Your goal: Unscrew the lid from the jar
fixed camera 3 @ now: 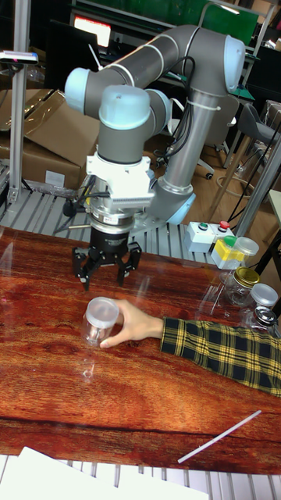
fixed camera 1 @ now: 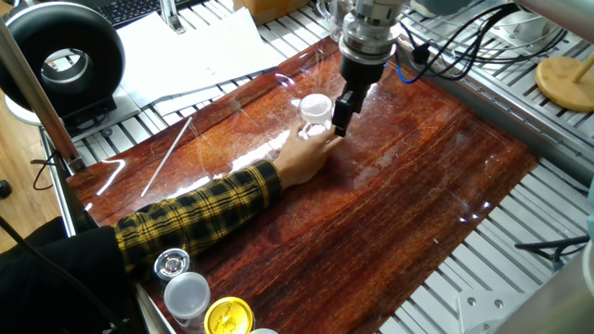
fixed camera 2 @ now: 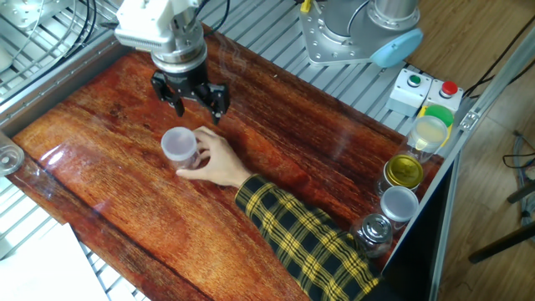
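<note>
No text, label, brand name or number can be read in any of the three views — the robot arm point(fixed camera 3: 168, 66) shows plain grey and light blue surfaces with no marking that resolves, the button box point(fixed camera 2: 426, 92) carries coloured buttons but no legible lettering, and the jars at the table edge point(fixed camera 2: 401, 180) have bare lids — the monitor point(fixed camera 3: 92, 30) far behind in the tall fixed view glows white, its content too small to tell

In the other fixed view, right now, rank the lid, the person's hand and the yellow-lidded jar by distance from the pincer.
From the pincer:
1. The lid, just below it on the jar.
2. The hand, beside the jar.
3. The yellow-lidded jar, far off at the table's right edge.
</note>
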`<state>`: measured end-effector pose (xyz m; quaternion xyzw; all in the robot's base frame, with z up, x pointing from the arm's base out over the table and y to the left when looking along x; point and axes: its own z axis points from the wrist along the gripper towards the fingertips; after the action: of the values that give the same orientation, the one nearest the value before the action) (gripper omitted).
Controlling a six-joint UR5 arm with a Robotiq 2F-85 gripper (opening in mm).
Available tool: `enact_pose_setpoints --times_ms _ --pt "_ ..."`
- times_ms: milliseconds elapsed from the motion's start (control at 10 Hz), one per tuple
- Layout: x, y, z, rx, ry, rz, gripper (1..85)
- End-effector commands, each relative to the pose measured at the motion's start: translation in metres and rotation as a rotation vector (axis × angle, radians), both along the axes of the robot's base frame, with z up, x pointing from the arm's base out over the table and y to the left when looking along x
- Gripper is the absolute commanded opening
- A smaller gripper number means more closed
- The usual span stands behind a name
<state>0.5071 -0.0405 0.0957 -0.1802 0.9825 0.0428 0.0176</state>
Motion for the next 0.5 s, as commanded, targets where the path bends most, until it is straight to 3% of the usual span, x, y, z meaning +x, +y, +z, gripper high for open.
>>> enact_pose_setpoints --times_ms 0,200,400 --pt "0.0119 0.0113 0.0025 0.007 -0.008 -0.023 68.0" --pt "0.0058 0.0061 0.0020 -0.014 0.011 0.037 68.3" --pt "0.0074 0.0041 0.0018 -0.022 0.004 0.047 70.0"
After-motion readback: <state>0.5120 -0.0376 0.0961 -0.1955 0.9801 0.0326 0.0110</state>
